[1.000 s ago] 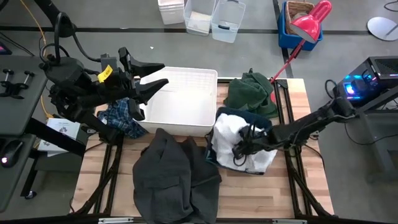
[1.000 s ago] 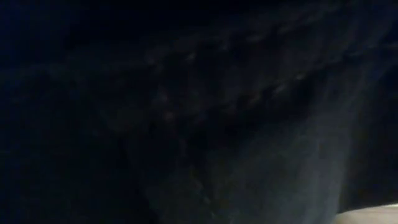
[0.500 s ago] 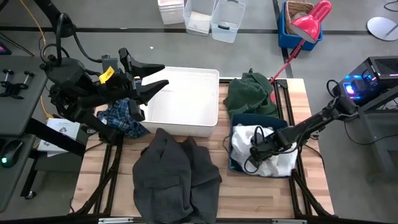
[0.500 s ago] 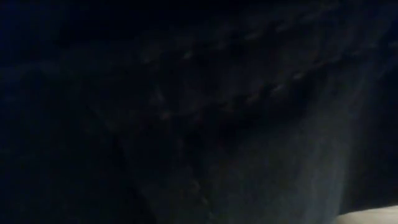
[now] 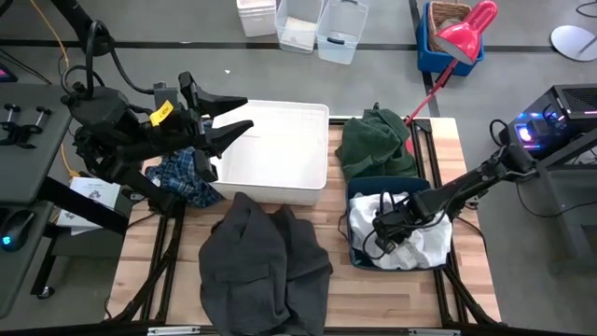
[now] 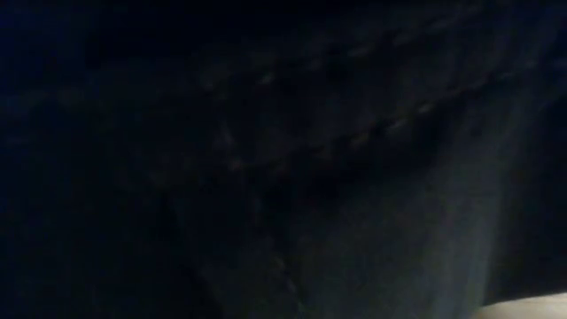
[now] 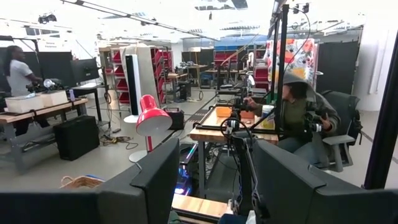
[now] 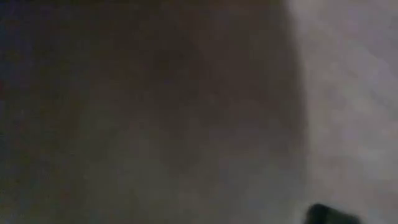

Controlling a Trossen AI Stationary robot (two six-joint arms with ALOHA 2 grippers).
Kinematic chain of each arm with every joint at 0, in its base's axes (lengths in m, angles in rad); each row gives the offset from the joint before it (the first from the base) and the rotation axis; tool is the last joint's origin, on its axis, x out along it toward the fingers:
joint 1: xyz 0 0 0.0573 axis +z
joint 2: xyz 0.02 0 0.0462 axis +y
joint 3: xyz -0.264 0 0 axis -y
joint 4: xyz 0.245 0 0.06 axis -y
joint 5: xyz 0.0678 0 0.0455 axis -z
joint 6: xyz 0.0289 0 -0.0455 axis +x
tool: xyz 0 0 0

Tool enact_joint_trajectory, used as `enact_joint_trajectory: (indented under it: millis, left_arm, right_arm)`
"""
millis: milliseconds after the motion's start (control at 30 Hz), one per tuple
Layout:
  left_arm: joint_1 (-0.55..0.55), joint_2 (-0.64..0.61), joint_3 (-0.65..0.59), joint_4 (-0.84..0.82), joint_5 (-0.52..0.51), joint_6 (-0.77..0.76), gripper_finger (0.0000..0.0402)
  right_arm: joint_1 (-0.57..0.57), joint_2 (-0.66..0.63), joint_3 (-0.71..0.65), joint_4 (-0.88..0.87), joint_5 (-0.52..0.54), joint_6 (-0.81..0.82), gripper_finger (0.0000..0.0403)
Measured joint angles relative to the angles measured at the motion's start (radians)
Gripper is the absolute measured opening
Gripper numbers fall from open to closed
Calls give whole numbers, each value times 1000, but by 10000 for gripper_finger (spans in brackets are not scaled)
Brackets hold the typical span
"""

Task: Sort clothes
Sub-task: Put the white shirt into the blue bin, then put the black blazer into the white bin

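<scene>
1. While the left arm hangs over the worktop's (image 5: 373,299) left rear corner, its jaws (image 5: 233,110) stand half open and empty, two long dark tapered fingers pointing across the white basket (image 5: 280,149).
2. That basket is a stiff rectangular plastic tub with rounded corners, sitting right under and ahead of the left jaws.
3. Just below the left arm lies the plaid shirt (image 5: 182,177), a rumpled blue-and-white checked heap.
4. Nearer the front edge, beside the basket, sprawls the dark grey garment (image 5: 261,266), a large, thick, softly creased mass; in the low view its seamed cloth fills the whole frame.
5. The right jaws (image 5: 378,224) are pressed down into the white garment (image 5: 420,245), a thin, crumpled fabric bunched around them; how far they gape cannot be told, since cloth and cables hide the tips.
6. The white garment lies inside the navy bin (image 5: 359,191), a squared plastic box whose dark rim shows around the fabric.
7. Behind the right jaws, touching the bin's far rim, rests the dark green garment (image 5: 373,140), a plush, rounded mound.
8. The worktop is pale wooden planking over a black frame.
</scene>
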Motion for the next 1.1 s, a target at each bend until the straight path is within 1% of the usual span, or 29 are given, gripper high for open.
enact_joint_trajectory:
  millis: [133,267,467,733,967,1100]
  left_arm:
    - [0,0,0,-3,0,0,196]
    - [0,0,0,-17,0,0,196]
    - [0,0,0,-29,0,0,196]
    - [0,0,0,-56,0,0,196]
    - [0,0,0,-63,0,-2,196]
    - [0,0,0,-65,0,-3,196]
  right_arm:
    - [5,2,61,-76,9,-17,90]
    - [5,2,142,-206,13,-60,115]
    - [5,1,278,-387,17,-112,141]
    - [5,-2,503,-647,93,-140,162]
    - [4,-10,662,-655,98,-162,173]
    - [4,-10,760,-651,158,-151,174]
